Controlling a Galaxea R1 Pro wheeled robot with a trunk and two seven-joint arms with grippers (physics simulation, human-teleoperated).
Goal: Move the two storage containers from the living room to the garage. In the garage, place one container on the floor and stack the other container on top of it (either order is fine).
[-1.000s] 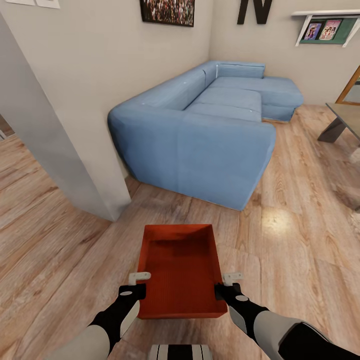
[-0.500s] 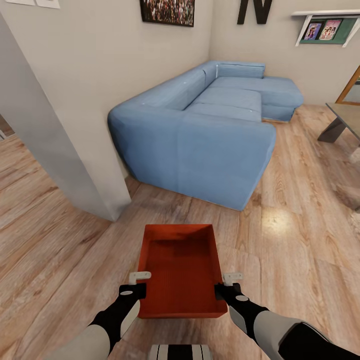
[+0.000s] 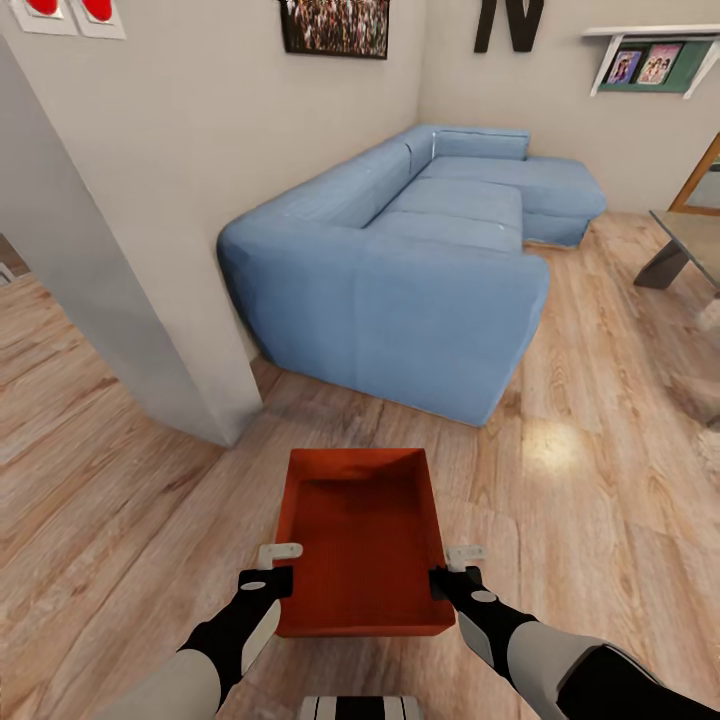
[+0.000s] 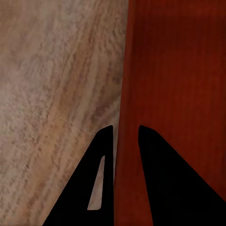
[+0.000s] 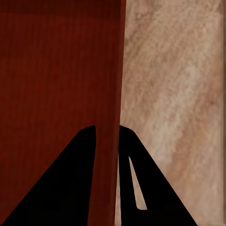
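Observation:
One orange-red storage container (image 3: 360,540) hangs low in front of me over the light wood-plank floor of the living room, open side up and empty. My left gripper (image 3: 270,583) is shut on its left wall, and my right gripper (image 3: 445,583) is shut on its right wall. In the left wrist view the thin red wall (image 4: 123,141) runs between the two dark fingers (image 4: 101,179). The right wrist view shows the same clamp on the other wall (image 5: 117,117), with the fingers (image 5: 84,183) on either side.
A blue sectional sofa (image 3: 420,260) stands ahead against the pale wall. A wall corner (image 3: 170,330) juts out at the left, with an opening beyond it. A low table (image 3: 690,245) sits at the right edge. Bare plank floor (image 3: 600,520) spreads to the right.
The whole picture has shifted slightly, so the sofa and wall sit a little farther off and red marks show at the top left. The container and both grippers hold the same pose.

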